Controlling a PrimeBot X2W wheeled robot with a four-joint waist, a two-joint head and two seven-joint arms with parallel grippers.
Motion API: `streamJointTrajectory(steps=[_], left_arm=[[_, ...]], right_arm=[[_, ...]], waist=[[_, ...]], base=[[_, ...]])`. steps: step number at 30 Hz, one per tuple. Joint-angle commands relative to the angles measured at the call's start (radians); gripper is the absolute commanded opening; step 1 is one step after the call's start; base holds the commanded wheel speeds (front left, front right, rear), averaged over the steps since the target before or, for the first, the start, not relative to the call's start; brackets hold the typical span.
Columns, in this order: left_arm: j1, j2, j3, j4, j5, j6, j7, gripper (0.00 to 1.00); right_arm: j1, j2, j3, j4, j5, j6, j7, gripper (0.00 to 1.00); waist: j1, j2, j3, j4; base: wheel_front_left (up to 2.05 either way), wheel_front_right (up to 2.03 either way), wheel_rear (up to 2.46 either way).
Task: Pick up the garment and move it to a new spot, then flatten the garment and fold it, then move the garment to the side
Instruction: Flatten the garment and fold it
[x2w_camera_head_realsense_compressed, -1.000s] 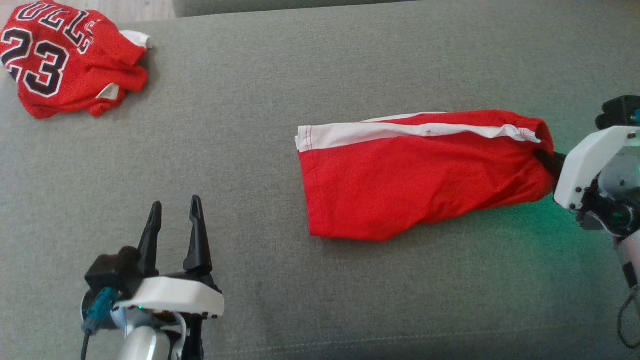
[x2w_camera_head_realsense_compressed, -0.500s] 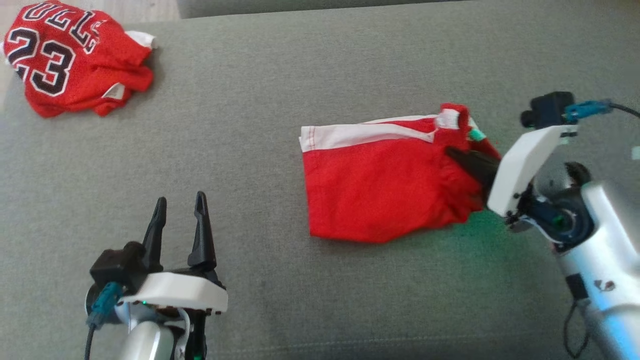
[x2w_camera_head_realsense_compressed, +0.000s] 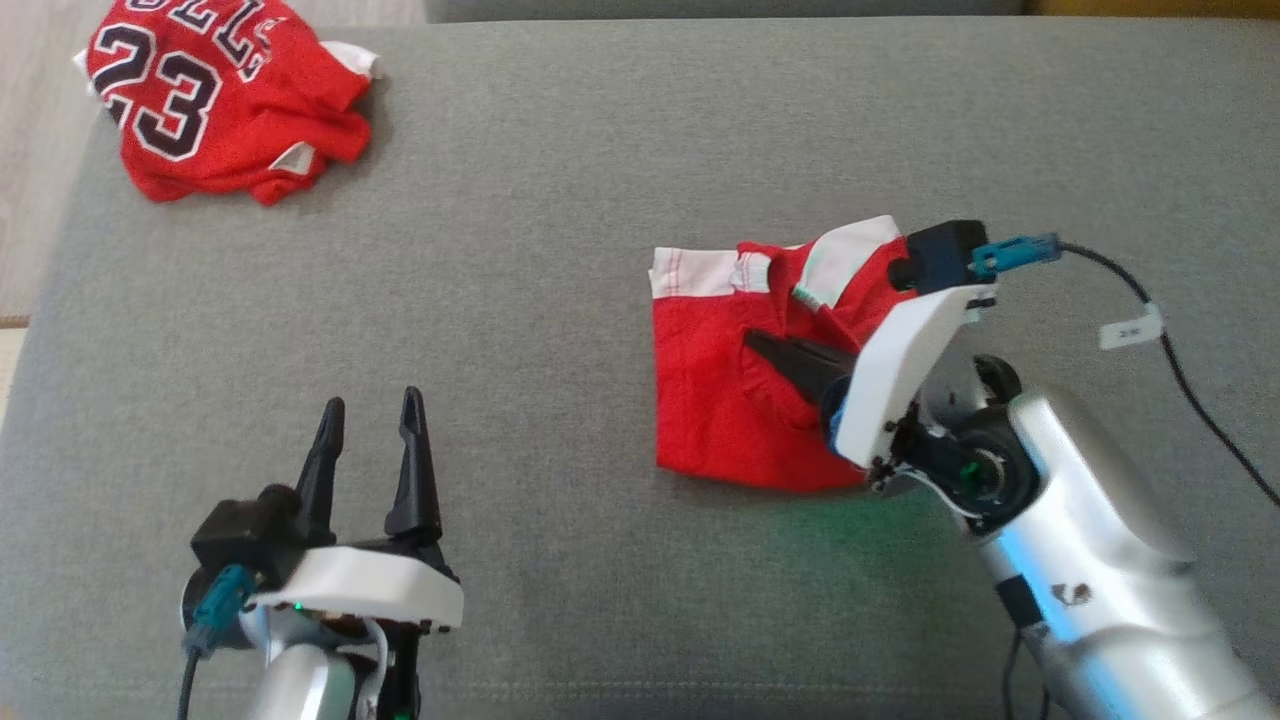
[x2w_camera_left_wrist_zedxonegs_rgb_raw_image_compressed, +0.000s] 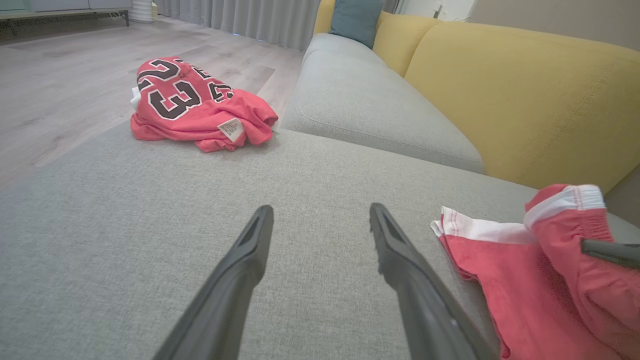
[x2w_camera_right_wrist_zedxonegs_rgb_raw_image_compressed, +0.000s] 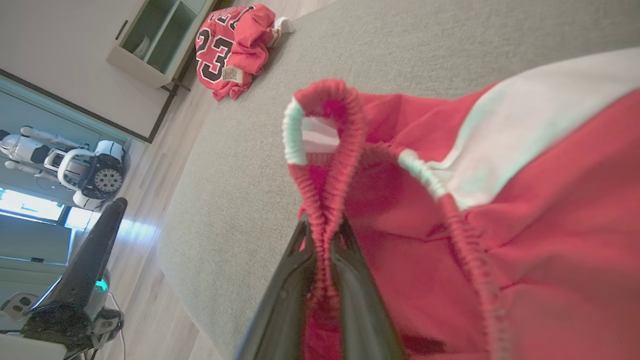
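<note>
Red shorts (x2w_camera_head_realsense_compressed: 720, 420): soft matt cloth, ribbed elastic waistband. Grey cushion (x2w_camera_head_realsense_compressed: 560, 300): coarse woven fabric. Upper-left jersey (x2w_camera_head_realsense_compressed: 220, 110): matt cloth, printed 23. Right gripper (x2w_camera_head_realsense_compressed: 750, 340): matt black plastic fingers, glossy white shell.

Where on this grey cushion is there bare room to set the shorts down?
The widest bare stretch of cushion lies between the jersey at the far left corner, the open left gripper and the red shorts. The far right strip beyond the shorts is bare too. Crowded: around the right gripper, shut on the shorts.
</note>
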Motion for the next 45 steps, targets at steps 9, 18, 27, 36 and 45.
streamJointTrajectory(steps=[9, 18, 27, 36, 45], left_arm=[[-0.045, -0.012, 0.019, -0.010, -0.008, -0.007, -0.012, 1.00], [-0.029, -0.019, 0.030, -0.005, -0.005, -0.010, -0.012, 1.00], [-0.016, -0.022, 0.036, -0.011, 0.004, -0.015, -0.012, 1.00], [-0.015, -0.024, 0.037, -0.018, 0.011, -0.017, -0.012, 1.00], [-0.021, -0.022, 0.038, -0.019, 0.016, -0.022, -0.012, 1.00]], right_arm=[[-0.114, 0.087, 0.024, 0.136, -0.068, -0.001, -0.081, 0.12], [-0.140, 0.107, 0.048, 0.141, -0.046, -0.001, -0.155, 1.00], [-0.135, 0.075, 0.010, 0.044, -0.055, -0.001, -0.275, 1.00], [-0.085, 0.007, -0.059, 0.009, -0.216, -0.001, -0.473, 1.00], [0.049, 0.000, -0.017, 0.046, -0.380, -0.001, -0.620, 0.00]], waist=[[0.0000, -0.0001, -0.009, 0.042], [0.0000, -0.0001, -0.033, 0.031], [0.0000, -0.0001, -0.048, -0.012], [0.0000, -0.0001, -0.041, -0.040], [0.0000, -0.0001, -0.025, -0.035]], base=[[0.00, 0.00, 0.00], [0.00, 0.00, 0.00], [0.00, 0.00, 0.00], [0.00, 0.00, 0.00], [0.00, 0.00, 0.00]])
